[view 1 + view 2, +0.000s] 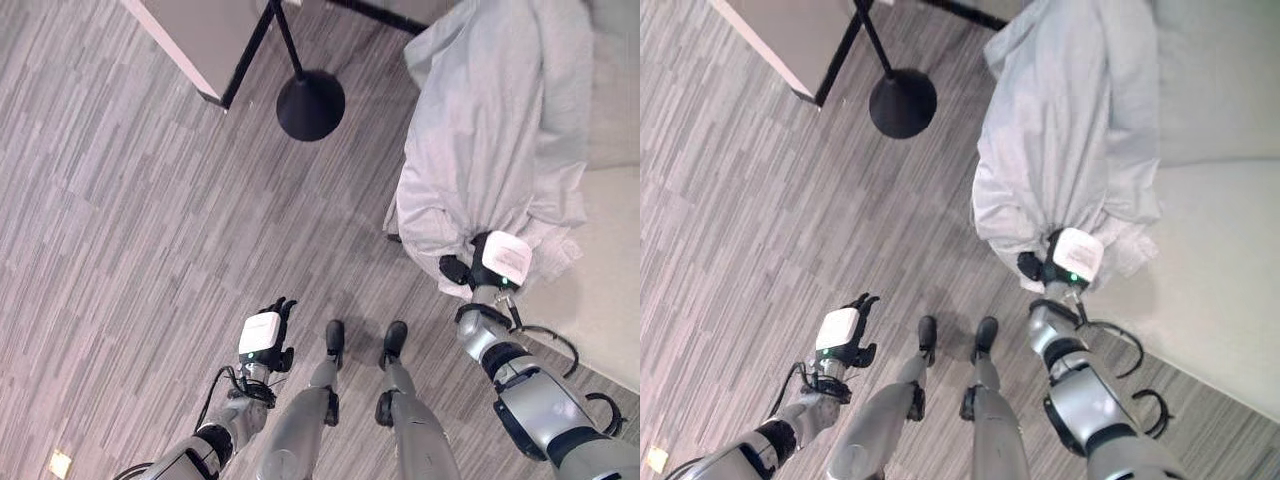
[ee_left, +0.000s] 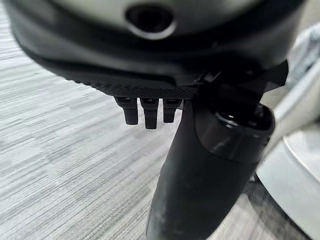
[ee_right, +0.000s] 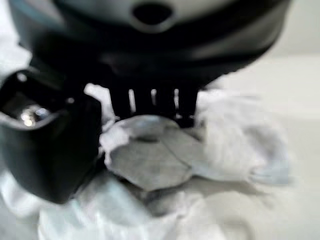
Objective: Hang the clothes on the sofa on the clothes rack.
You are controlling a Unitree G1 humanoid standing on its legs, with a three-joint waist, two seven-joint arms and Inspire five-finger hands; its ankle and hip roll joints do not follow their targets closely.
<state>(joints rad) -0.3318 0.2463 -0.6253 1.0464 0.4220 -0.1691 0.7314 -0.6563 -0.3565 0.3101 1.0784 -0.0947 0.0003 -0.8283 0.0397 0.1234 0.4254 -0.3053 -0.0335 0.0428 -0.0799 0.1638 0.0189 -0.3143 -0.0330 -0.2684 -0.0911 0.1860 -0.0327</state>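
both eye views look down from head, sharing floor [image 1: 120,200] & sofa [image 1: 1220,260]; wrist cams sit v close.

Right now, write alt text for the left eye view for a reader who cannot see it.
The robot's right hand grips a pale grey garment draped over the edge of a light sofa. Its left hand hangs open over the grey striped floor, and a round black stand base sits further off.

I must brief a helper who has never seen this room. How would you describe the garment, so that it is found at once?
Find the pale sofa on the robot's right. The light grey garment lies draped over its edge, hanging toward the striped floor. The right robot hand grips its lower, bunched end; nothing else nearby is wrinkled cloth.
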